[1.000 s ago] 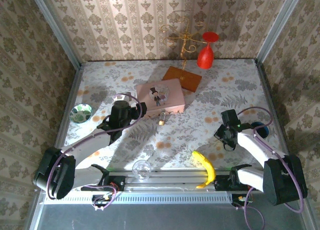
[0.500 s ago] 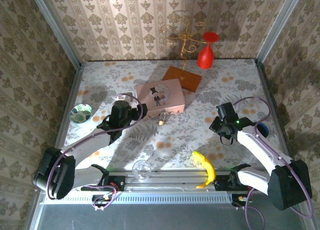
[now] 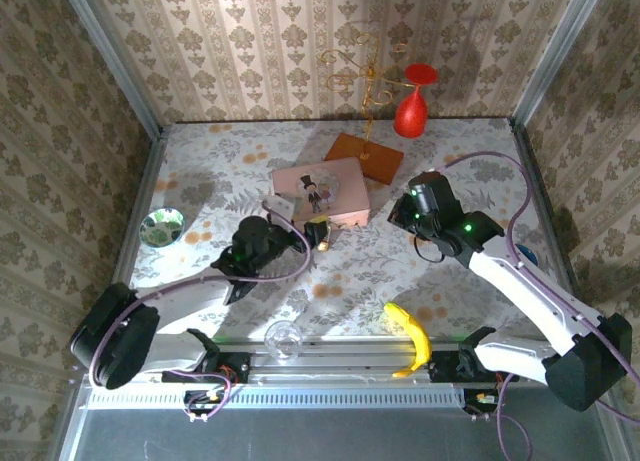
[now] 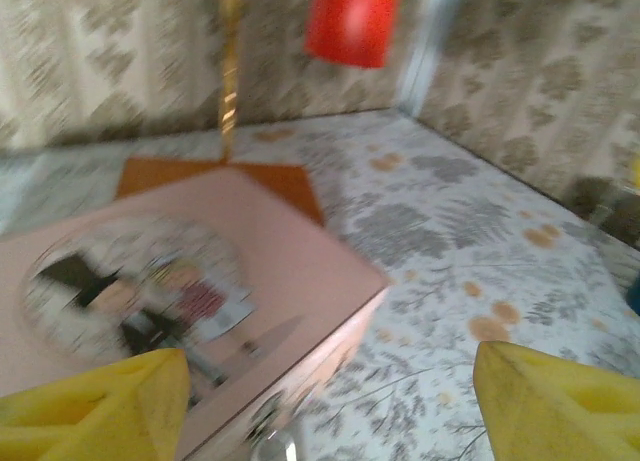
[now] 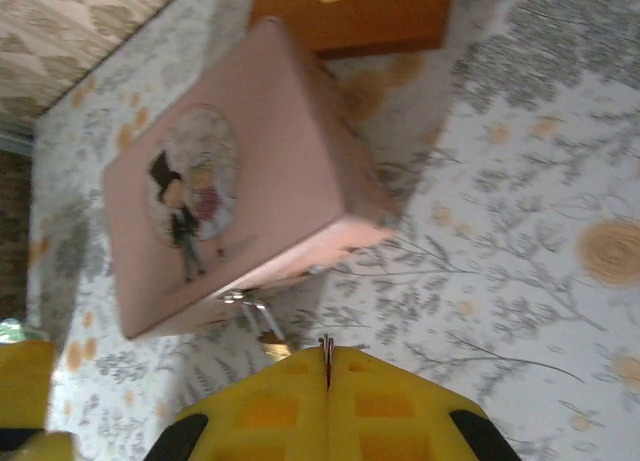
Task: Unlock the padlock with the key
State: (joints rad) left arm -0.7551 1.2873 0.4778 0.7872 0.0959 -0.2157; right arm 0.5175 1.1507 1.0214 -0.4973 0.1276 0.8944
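Right wrist view: your right fingers (image 5: 262, 406) pinch the thin key (image 5: 326, 343) still well away from the padlock (image 5: 274, 347); left fingers (image 4: 100, 396) stand spread. Insertion and turning remain, I judge.

Banana (image 3: 408, 337) near front rail; red goblet (image 3: 410, 116) beside gold stand (image 3: 371, 96); bowl (image 3: 162, 226) at left
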